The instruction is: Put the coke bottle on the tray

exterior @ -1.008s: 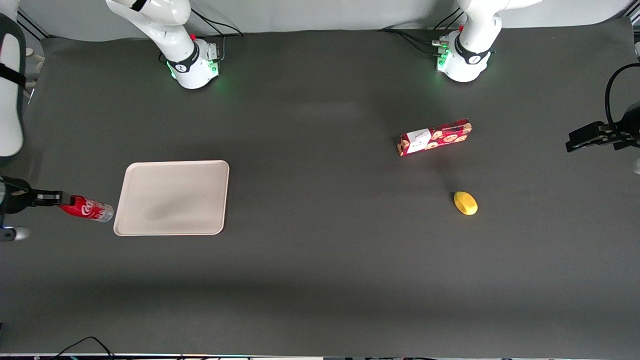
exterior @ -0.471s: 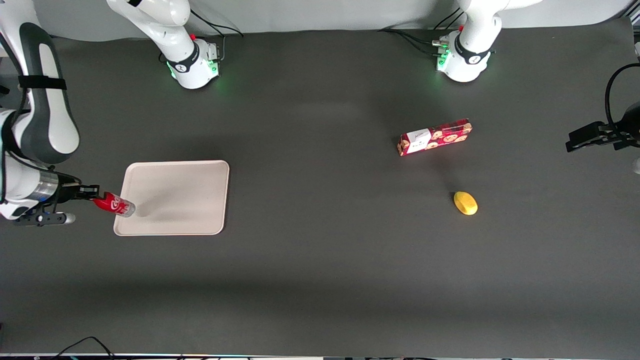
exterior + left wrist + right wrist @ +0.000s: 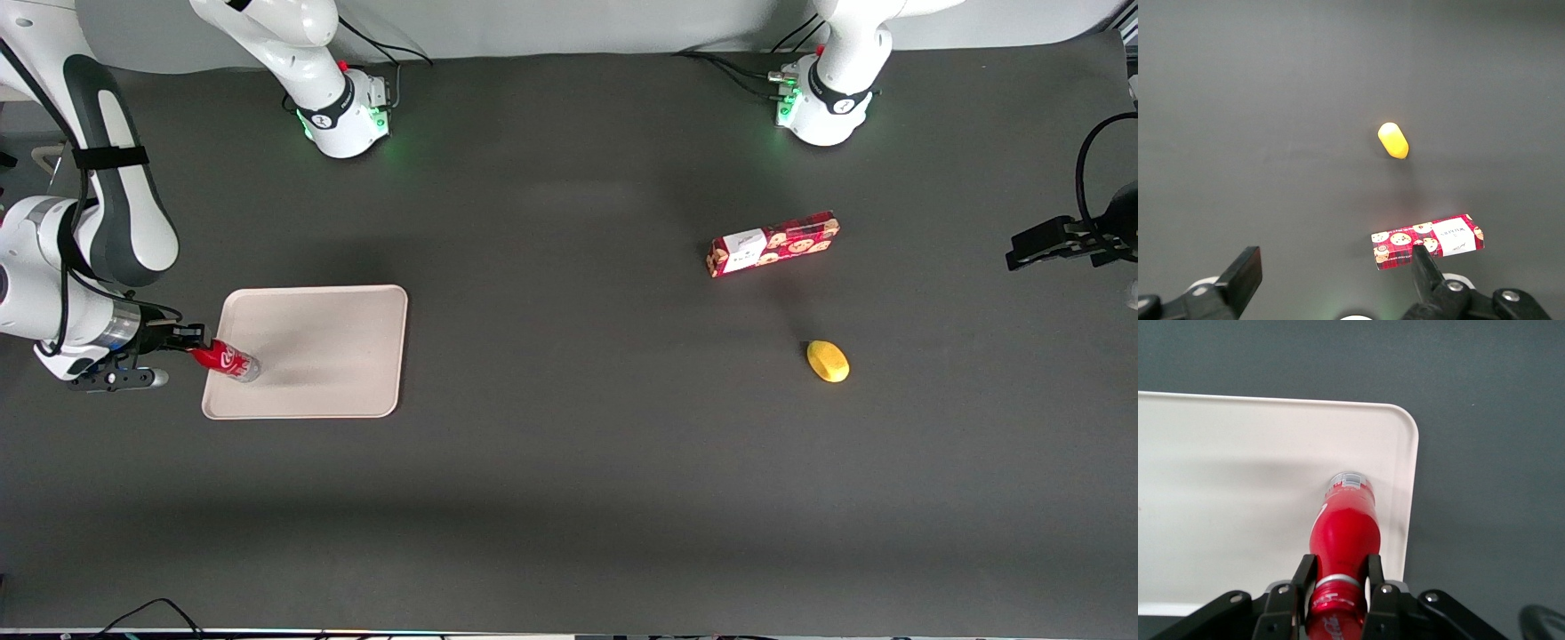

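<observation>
My right gripper (image 3: 191, 345) is shut on the neck of the coke bottle (image 3: 228, 360), a small red bottle with white script. It holds the bottle over the tray's edge nearest the working arm's end, silvery base pointing inward above the tray (image 3: 329, 356). In the right wrist view the fingers (image 3: 1305, 577) clamp the bottle (image 3: 1343, 527) just above its cap, and the base hangs over the beige tray (image 3: 1225, 500) near a rounded corner. I cannot tell whether the base touches the tray.
A red cookie box (image 3: 772, 244) and a yellow lemon-like object (image 3: 828, 361) lie toward the parked arm's end of the table; both also show in the left wrist view, box (image 3: 1427, 242) and yellow object (image 3: 1393, 141).
My right gripper has carried the coke bottle from outside the tray toward the parked arm's end, so the bottle's base is now over the tray's edge.
</observation>
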{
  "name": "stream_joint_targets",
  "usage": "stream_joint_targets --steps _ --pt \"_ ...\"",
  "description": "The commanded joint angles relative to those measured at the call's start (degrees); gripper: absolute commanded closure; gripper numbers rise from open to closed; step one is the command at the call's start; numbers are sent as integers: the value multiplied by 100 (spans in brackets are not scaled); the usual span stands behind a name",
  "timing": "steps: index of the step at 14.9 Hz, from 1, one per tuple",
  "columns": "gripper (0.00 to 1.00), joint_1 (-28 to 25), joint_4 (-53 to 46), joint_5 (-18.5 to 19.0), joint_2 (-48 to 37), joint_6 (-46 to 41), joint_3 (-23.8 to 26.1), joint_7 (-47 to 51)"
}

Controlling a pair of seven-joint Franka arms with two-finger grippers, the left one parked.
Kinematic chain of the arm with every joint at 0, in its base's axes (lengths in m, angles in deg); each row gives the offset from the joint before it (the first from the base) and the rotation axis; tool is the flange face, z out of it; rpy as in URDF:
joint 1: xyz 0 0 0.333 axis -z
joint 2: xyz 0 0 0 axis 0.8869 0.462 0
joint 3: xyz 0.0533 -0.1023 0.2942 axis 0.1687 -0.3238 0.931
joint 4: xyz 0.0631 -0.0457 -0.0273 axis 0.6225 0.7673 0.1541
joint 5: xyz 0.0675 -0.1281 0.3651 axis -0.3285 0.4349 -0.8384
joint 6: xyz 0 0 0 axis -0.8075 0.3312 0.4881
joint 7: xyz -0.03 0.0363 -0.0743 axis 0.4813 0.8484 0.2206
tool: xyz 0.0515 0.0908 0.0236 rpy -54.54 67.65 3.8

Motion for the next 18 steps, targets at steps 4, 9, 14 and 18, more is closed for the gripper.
stream_joint_targets --steps 4,9,14,18 --pt "0 27 152 47 -267 52 -117 -359" --pt "0 -51 108 47 -380 25 -117 -306" --pt "0 -254 -460 4 -715 -359 -108 -271" --pt "0 -474 -1717 -84 -750 -1790 -99 -227"
